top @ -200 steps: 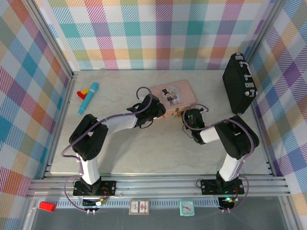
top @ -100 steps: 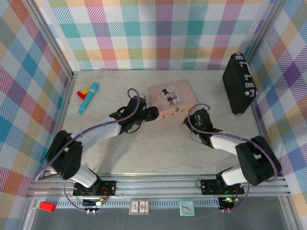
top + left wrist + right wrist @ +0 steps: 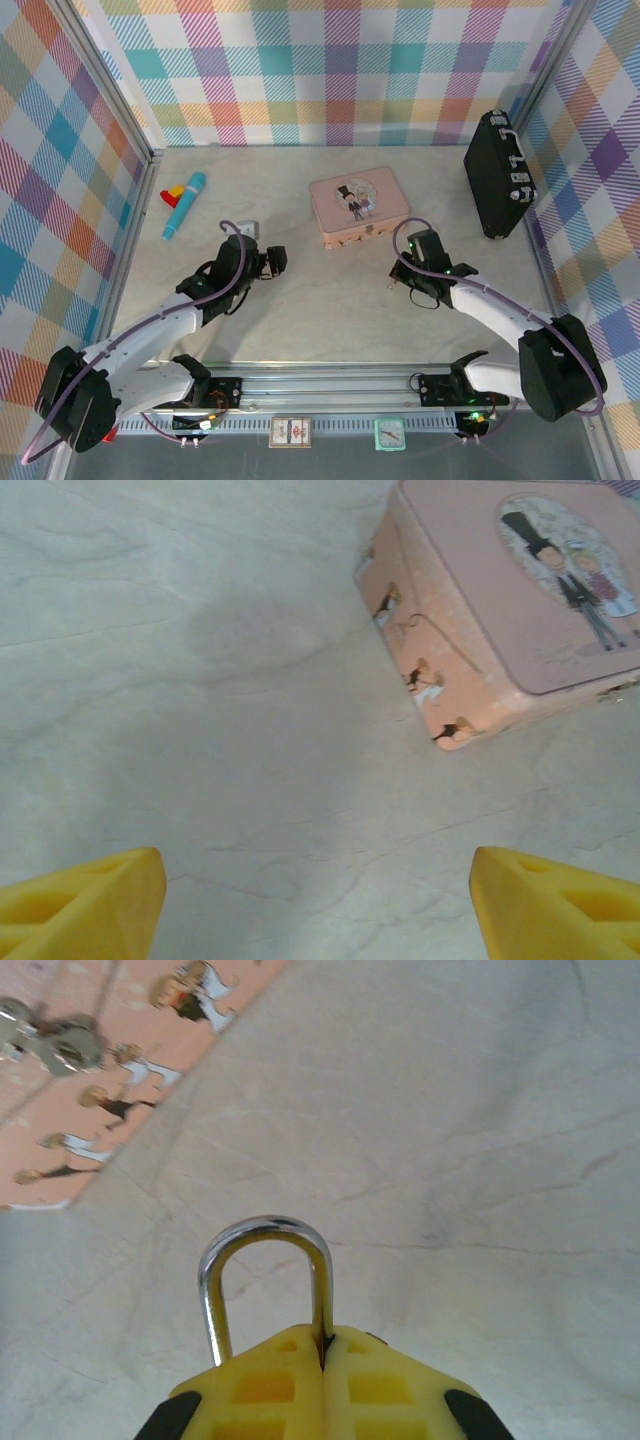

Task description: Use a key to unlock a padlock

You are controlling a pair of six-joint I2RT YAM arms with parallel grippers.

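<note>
left claw: yellow tips wide apart, empty, above veined matte worktop | right claw: clamped on padlock, rounded shiny shackle lower centre | boxy pink tin upper right

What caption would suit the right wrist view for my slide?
Right claw shut on the padlock, its shackle protruding; pink tin at upper left.

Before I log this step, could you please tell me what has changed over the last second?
The left gripper pulled back from the pink tin toward the near left, and is open and empty. The right gripper, shut on the padlock, drew slightly back from the tin's near edge. The tin, black case and teal marker stayed put.
</note>
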